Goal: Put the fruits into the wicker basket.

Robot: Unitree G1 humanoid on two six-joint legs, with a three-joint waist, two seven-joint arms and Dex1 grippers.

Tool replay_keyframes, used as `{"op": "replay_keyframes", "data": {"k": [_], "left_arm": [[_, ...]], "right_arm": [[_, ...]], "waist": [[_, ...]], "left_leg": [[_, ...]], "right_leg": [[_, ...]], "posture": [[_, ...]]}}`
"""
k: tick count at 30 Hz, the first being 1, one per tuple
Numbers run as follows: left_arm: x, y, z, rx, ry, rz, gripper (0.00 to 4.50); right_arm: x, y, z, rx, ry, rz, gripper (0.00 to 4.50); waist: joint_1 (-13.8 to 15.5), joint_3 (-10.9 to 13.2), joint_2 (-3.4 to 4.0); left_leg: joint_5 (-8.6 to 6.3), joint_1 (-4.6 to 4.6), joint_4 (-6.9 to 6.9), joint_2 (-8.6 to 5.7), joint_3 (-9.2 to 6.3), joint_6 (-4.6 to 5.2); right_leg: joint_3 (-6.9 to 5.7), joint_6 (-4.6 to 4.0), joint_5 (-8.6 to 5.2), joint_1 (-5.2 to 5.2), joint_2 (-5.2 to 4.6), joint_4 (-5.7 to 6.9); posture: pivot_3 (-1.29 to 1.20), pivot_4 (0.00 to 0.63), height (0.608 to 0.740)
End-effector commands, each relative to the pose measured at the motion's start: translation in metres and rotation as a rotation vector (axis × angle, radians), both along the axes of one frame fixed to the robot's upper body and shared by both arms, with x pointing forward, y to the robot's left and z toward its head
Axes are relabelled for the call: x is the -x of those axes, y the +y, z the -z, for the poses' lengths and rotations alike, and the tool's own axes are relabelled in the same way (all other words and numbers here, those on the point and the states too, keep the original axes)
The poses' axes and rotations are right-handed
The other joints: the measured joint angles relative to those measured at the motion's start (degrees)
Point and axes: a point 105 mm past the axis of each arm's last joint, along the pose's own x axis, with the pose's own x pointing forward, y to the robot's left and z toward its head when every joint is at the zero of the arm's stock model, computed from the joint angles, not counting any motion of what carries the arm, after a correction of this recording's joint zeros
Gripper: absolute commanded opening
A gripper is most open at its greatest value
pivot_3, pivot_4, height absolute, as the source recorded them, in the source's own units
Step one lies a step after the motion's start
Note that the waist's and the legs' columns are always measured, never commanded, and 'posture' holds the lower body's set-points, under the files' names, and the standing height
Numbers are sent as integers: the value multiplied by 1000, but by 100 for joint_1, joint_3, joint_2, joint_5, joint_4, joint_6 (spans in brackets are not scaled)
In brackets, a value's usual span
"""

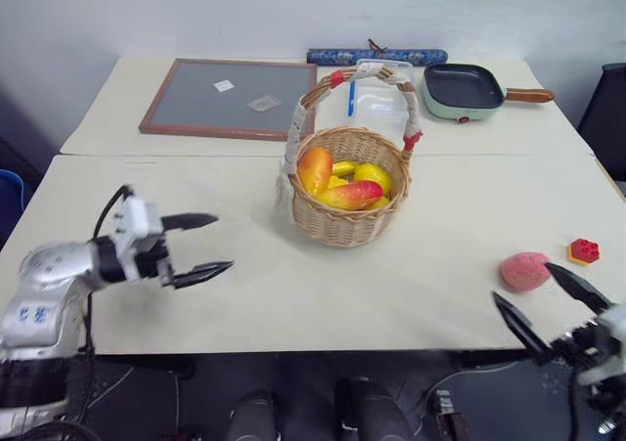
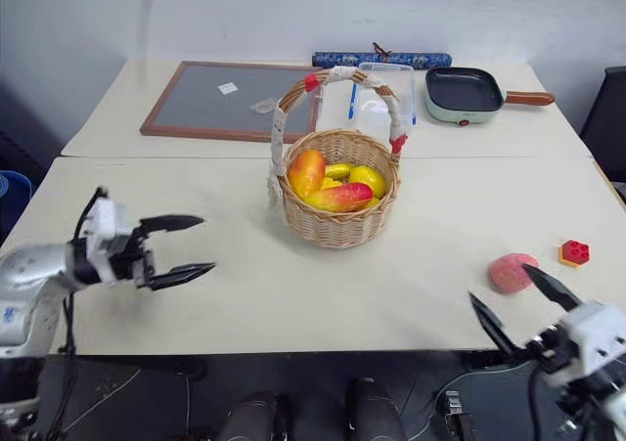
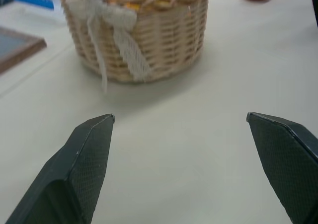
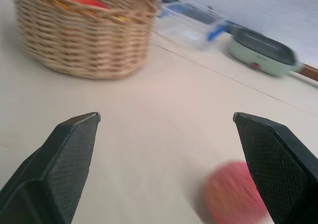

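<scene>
The wicker basket [image 1: 348, 198] stands mid-table with its arched handle upright, and red-orange and yellow mango-like fruits [image 1: 349, 195] lie inside it. The pink rough-skinned fruit [image 1: 525, 271] lies on the table [image 1: 245, 285] well to the right of the basket, near the front edge, just left of a small red dotted cube [image 1: 584, 251]. The right gripper [image 1: 553, 304] hovers just in front of that pink fruit — fingers spread wide, holding nothing. The left gripper [image 1: 201, 246] hangs over the table's left side, well apart from the basket, pointing toward it — also splayed and empty.
</scene>
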Motion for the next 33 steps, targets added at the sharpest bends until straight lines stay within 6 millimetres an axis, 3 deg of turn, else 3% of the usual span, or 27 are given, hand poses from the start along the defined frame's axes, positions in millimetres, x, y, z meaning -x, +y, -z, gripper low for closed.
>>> {"op": "replay_keyframes", "data": {"k": [1, 3, 6, 11, 15, 23, 27, 30, 33], "left_arm": [[12, -2, -7, 9, 12, 66, 4488], [13, -4, -8, 22, 17, 76, 4488], [11, -18, -17, 61, -14, 113, 4488], [12, -46, -35, 137, -49, 178, 4488], [14, -59, -41, 144, -66, 192, 4488], [25, -63, -42, 140, -69, 173, 4488], [29, -61, -44, 137, -61, 157, 4488], [30, -60, -44, 133, -54, 151, 4500], [30, -61, -44, 133, -52, 150, 4500]], "right_arm": [[23, -19, 16, 2, 57, 75, 4500], [25, -20, 24, -21, 76, 86, 4500], [12, -26, 28, -52, 63, 111, 4500], [-44, -31, 1, -36, 80, -16, 4500], [-84, -49, -8, -31, 192, -38, 4500], [-125, -67, 6, -17, 430, -47, 4500], [-127, -66, 17, -76, 538, -61, 4500], [-123, -58, 28, -167, 587, -99, 3938], [-120, -54, 29, -211, 604, -124, 3029]], "waist": [[22, -1, -1], [8, 2, 5], [-28, 3, 10], [-177, 7, 25], [-159, 8, 24], [-150, 9, 26], [-153, 1, 12], [-132, -7, -2], [-130, -14, -13]], "left_leg": [[-9, 0, -1, 1, -2, -13], [-14, 4, -4, 3, -5, -18], [-14, 6, -6, 6, -1, -18], [5, 10, -7, 1, 13, 12], [8, 13, -8, 0, 9, 8], [23, 1, -5, -8, 11, -14], [19, 8, 12, -11, 15, -2], [19, 9, 13, -11, 9, -3], [18, 9, 13, -12, 6, -2]], "right_leg": [[-2, -2, -1, 0, -1, -1], [-3, -9, -5, 3, -2, -2], [-1, -14, -6, 2, -4, -1], [17, -8, 2, 1, -2, 5], [24, -6, 2, -3, 17, 5], [48, 6, 4, -8, 24, -5], [57, 19, 12, 4, 18, -9], [54, 19, 12, 9, 18, -10], [53, 21, 13, 14, 14, -14]], "posture": [[0, 150, 740], [0, 150, 740], [0, 150, 740], [0, 150, 740], [0, 150, 740], [0, 150, 740], [0, 150, 740], [0, 150, 740], [0, 150, 740]]}}
